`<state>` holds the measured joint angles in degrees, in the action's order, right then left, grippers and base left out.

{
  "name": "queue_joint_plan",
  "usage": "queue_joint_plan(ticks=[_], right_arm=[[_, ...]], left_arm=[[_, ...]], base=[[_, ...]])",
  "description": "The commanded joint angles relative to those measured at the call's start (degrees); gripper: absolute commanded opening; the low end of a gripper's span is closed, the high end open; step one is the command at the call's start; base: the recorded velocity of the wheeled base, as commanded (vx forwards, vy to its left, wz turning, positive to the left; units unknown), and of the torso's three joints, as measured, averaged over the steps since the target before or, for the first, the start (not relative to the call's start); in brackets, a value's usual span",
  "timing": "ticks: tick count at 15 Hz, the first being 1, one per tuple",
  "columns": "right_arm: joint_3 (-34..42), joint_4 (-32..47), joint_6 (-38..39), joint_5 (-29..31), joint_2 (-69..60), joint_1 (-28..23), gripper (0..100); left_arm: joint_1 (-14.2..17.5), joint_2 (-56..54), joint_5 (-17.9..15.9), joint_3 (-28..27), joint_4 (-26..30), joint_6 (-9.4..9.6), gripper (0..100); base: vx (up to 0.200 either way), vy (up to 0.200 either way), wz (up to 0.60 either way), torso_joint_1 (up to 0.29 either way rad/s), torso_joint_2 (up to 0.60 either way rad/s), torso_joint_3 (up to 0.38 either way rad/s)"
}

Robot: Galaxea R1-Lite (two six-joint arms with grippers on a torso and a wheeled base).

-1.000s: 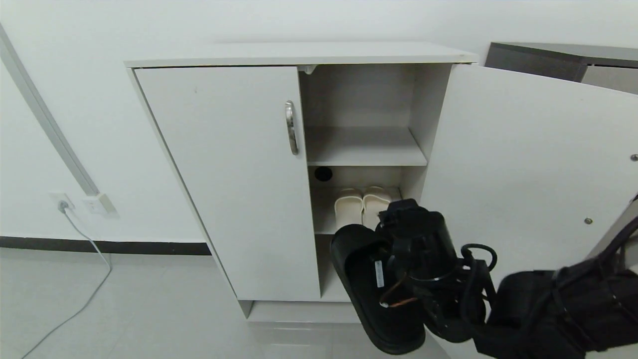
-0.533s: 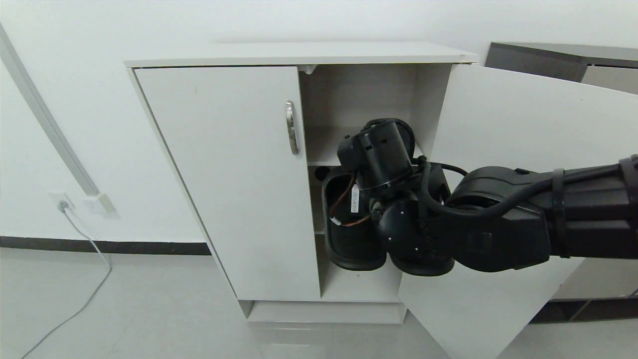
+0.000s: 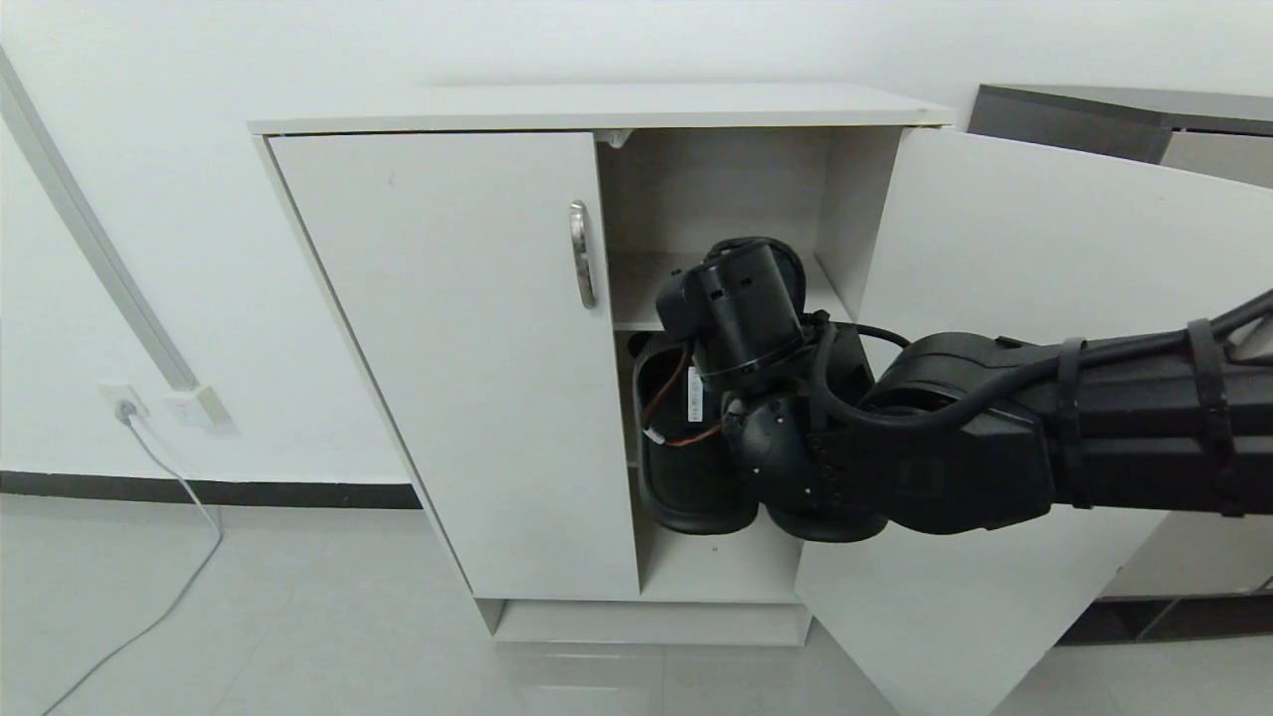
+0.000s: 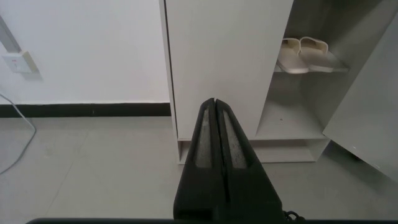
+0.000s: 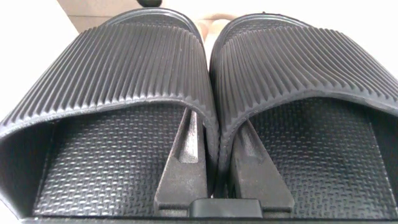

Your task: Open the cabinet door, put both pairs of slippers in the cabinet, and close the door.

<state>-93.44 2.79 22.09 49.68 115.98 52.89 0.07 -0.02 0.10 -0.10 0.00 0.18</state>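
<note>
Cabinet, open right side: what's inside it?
On the middle shelf rest the white slippers; the right gripper holds the black slippers at that shelf's opening. In the head view the right arm covers the rest of that shelf.

Two black slippers (image 5: 134, 74), two cream slippers (image 4: 290, 56), one cabinet (image 3: 597, 101).

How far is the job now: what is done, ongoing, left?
Done: the right door is open and the white slippers lie on a shelf. In hand: the right gripper holds the black slippers at the cabinet opening. Left: shelve them, close the door.
</note>
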Motion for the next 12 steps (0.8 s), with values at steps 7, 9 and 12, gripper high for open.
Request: queue_joint_plan(ticks=[7,9,12], right_arm=[[-0.95,0.02,-0.64,-0.02,0.21,-0.25,0],[-0.95,0.02,-0.64,-0.02,0.56,-0.51,0],[-0.95,-0.51,-0.47,0.07,1.09,-0.6,0]], left_arm=[[0.01,0.02,-0.01,0.01,0.0,-0.01,0],[0.01,0.02,-0.01,0.01,0.0,-0.01,0],[0.01,0.02,-0.01,0.01,0.0,-0.01,0]], base=[[0.2,0.0,0.0,0.001,0.0,0.003],[0.2,0.0,0.0,0.0,0.0,0.0],[0.2,0.0,0.0,0.002,0.0,0.004]])
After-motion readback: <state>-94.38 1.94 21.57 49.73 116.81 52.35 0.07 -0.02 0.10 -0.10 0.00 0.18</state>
